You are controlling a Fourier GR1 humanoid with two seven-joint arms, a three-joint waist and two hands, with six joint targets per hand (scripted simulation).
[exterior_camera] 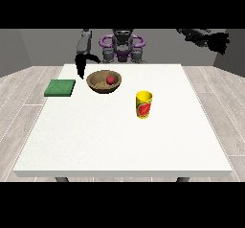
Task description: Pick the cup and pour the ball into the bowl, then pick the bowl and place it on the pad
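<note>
With the small red ball (pixel 110 80) already in the brown wooden bowl (pixel 101 86) and the yellow cup (pixel 143 104) set down upright, your hand at the view's left (pixel 81 66), holding nothing with fingers pointing down, must grasp the bowl's rim for the flat green pad (pixel 60 87); the hand at the view's right (pixel 219 43) is raised off the table, its fingers unreadable.

One camera stands across the table (pixel 119 141) from the robot (pixel 122 45), looking slightly down over its near edge.

Wood-look bowl (pixel 104 82), glossy yellow cup (pixel 143 104), matt white table (pixel 119 141)

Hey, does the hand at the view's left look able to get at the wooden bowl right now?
Probably yes: the hand at the view's left hangs just beside the bowl, nothing between them.
</note>
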